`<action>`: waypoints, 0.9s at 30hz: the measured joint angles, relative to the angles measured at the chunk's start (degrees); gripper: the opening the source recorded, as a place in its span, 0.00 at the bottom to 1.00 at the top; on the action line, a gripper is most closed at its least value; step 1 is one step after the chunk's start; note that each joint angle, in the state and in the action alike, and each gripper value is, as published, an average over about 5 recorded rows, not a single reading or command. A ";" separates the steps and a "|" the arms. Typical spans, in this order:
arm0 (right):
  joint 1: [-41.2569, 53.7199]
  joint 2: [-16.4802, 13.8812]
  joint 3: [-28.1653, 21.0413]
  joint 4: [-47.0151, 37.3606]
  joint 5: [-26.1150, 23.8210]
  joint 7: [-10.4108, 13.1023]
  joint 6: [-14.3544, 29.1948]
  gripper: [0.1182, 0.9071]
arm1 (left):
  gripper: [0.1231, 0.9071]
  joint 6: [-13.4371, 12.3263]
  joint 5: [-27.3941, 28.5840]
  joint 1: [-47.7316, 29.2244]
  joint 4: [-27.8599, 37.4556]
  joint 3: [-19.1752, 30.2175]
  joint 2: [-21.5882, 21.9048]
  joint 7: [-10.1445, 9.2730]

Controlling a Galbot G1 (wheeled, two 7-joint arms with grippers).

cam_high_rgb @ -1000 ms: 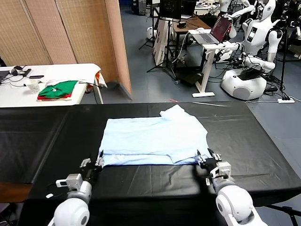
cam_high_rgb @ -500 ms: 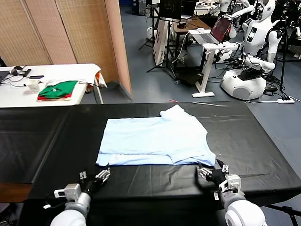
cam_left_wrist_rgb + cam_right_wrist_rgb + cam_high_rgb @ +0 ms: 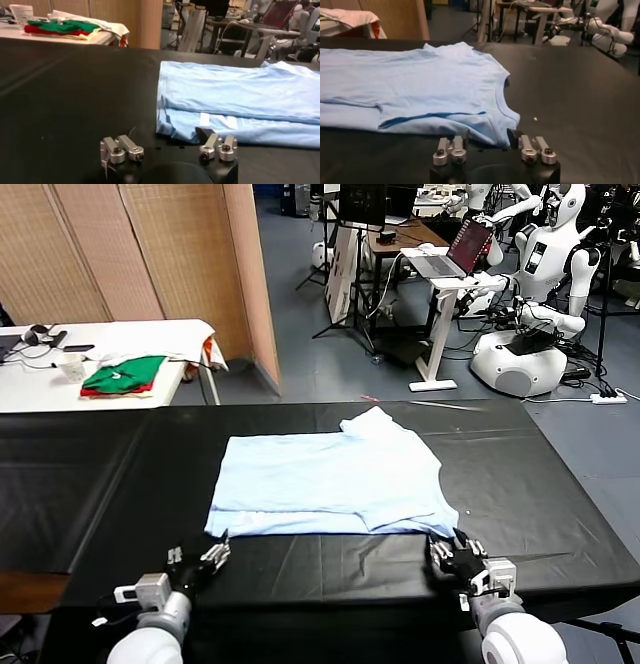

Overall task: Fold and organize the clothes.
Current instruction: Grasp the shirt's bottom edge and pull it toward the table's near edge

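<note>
The clothes are one pale blue T-shirt (image 3: 330, 474), lying flat on the black table (image 3: 90, 474) with its near part folded over. Faint white lettering shows near its left corner in the left wrist view (image 3: 240, 95). My left gripper (image 3: 213, 552) sits low at the shirt's near-left corner, open, with the corner's edge between its jaws (image 3: 167, 142). My right gripper (image 3: 450, 546) sits low at the near-right corner by the collar, open, with the cloth's edge (image 3: 420, 85) reaching in between its jaws (image 3: 487, 140). Neither has lifted any cloth.
A white side table (image 3: 150, 334) at the back left holds folded green and red garments (image 3: 122, 374) and a cup (image 3: 70, 366). A wooden screen (image 3: 150, 254) stands behind it. Desks, a laptop and other robots (image 3: 540, 304) stand far right, off the table.
Both grippers have drawn back from the shirt's near hem toward the table's front edge. They now sit just short of its two near corners, the left jaws wider and the right jaws narrower than before.
</note>
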 joint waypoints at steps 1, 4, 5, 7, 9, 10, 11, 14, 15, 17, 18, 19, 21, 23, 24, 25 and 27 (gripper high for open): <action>0.09 -0.06 -0.04 -0.05 0.12 0.07 -0.01 0.31 | 0.39 0.02 -0.29 -0.02 -0.01 0.04 0.03 0.08; 0.12 -0.39 -0.16 0.05 0.92 0.70 -0.28 0.20 | 0.15 0.26 -1.46 0.13 -0.45 0.30 0.10 0.49; -0.01 -0.57 -0.17 0.26 1.54 1.20 -0.64 0.16 | 0.10 0.40 -1.80 0.26 -0.71 0.43 0.13 0.64; -0.47 -1.03 -0.07 0.95 3.16 2.50 -1.81 0.10 | 0.03 0.78 -1.99 0.60 -1.29 0.64 0.25 0.74; -1.22 -1.66 0.23 2.14 5.25 4.16 -3.64 0.06 | 0.03 1.37 -1.16 1.08 -2.04 0.74 0.54 0.42; -1.70 -2.02 0.44 2.92 6.23 4.95 -4.63 0.05 | 0.03 1.68 -0.45 1.37 -2.44 0.70 0.76 0.16; -2.28 -2.40 0.69 3.86 7.14 5.77 -5.68 0.04 | 0.03 2.01 0.31 1.72 -2.88 0.57 1.07 -0.20; -4.50 -3.43 1.68 7.16 8.90 7.88 -8.48 0.03 | 0.03 2.73 1.75 2.94 -4.36 -0.21 2.35 -1.21; -5.34 -3.65 2.05 8.29 9.16 8.40 -9.23 0.03 | 0.03 2.89 1.99 3.44 -4.95 -0.59 2.88 -1.50; -6.97 -3.87 2.71 10.40 9.49 9.06 -10.49 0.03 | 0.03 3.10 2.45 4.61 -6.24 -1.40 3.91 -1.88; -7.79 -3.93 2.98 11.40 9.61 9.32 -11.03 0.03 | 0.03 3.14 2.78 5.35 -6.93 -1.84 4.41 -1.99; -8.54 -3.98 3.19 12.28 9.68 9.50 -11.47 0.03 | 0.03 3.14 3.09 6.18 -7.58 -2.27 4.87 -2.07; -9.93 -4.09 3.49 13.82 9.79 9.79 -12.24 0.03 | 0.03 3.12 3.77 8.15 -8.91 -3.10 5.67 -2.20; -11.05 -4.18 3.65 15.01 9.86 9.92 -12.64 0.03 | 0.03 3.20 4.29 10.27 -10.10 -3.85 6.33 -2.41; -11.54 -4.17 3.66 15.46 9.87 9.91 -12.73 0.03 | 0.03 3.27 4.51 11.28 -10.64 -4.16 6.60 -2.55; -11.98 -4.13 3.63 15.81 9.88 9.87 -12.74 0.03 | 0.03 3.37 4.71 12.19 -11.09 -4.43 6.82 -2.70; -12.64 -3.93 3.42 16.21 9.87 9.73 -12.74 0.03 | 0.03 3.54 5.12 13.82 -11.76 -4.82 7.08 -2.98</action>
